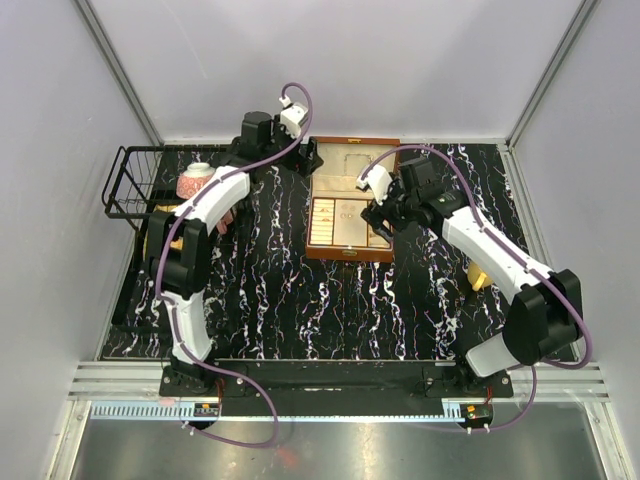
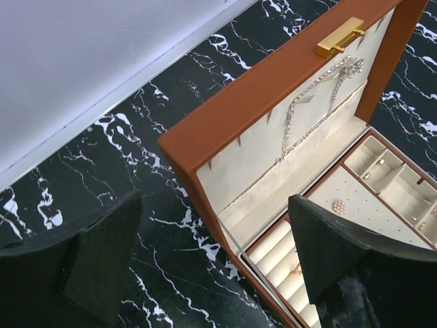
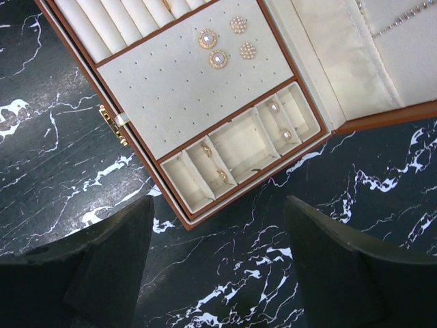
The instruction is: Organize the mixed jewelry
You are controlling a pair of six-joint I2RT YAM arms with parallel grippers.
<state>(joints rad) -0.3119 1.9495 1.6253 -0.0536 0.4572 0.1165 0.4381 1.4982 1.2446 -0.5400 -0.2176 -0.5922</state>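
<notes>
The brown box (image 1: 350,200) lies open on the black marble. A fine chain (image 2: 321,96) hangs inside its raised lid. Several round earrings (image 3: 217,58) sit on the dotted pad, and small rings (image 3: 222,175) and pearl pieces (image 3: 286,134) lie in the side compartments. One of the pad's earrings shows beside the ring rolls (image 2: 280,263). My left gripper (image 2: 213,199) hovers open over the box's back left edge, holding nothing. My right gripper (image 3: 218,205) hangs open and empty above the box's right side.
A yellow cup (image 1: 478,275) stands on the marble right of the box, under the right arm. A black wire basket (image 1: 135,180) and a pink-and-white object (image 1: 197,180) sit at the back left. Grey walls close in the back and sides.
</notes>
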